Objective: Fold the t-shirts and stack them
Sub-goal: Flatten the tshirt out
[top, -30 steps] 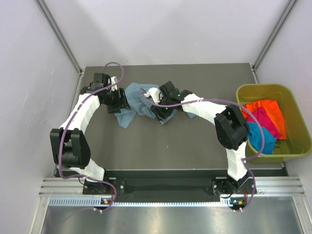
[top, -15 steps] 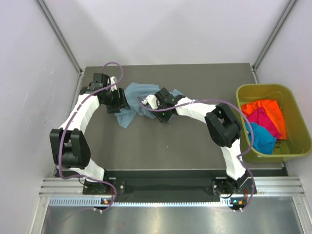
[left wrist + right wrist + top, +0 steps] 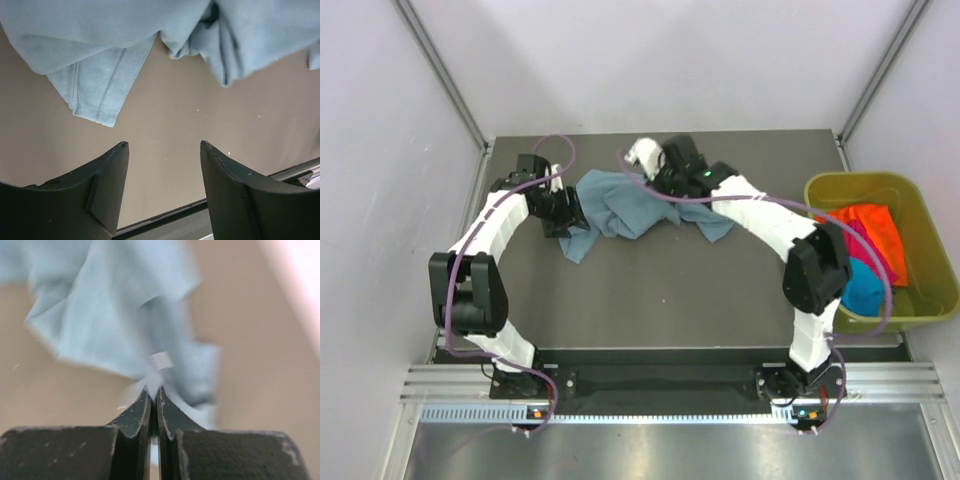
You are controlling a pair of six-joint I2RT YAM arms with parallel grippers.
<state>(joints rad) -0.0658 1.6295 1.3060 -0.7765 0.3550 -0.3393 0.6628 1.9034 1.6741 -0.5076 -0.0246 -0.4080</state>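
Observation:
A muted grey-blue t-shirt lies crumpled at the far middle of the table. My right gripper is over its far right part. In the right wrist view that gripper is shut on a pinch of the cloth, just beside the small white neck tag, and the shirt hangs blurred beyond the tips. My left gripper sits at the shirt's left edge. In the left wrist view it is open over bare table, with a sleeve hem just ahead of it. Orange, magenta and turquoise t-shirts lie bunched in a bin.
An olive-green bin stands at the table's right edge and holds the coloured tees. The dark table runs between the shirt and the arm bases. Pale walls close in the left, back and right sides.
My right gripper has shut on the grey-blue shirt and pulled it up toward the far edge, spreading the cloth to the right. The left arm has hardly moved.

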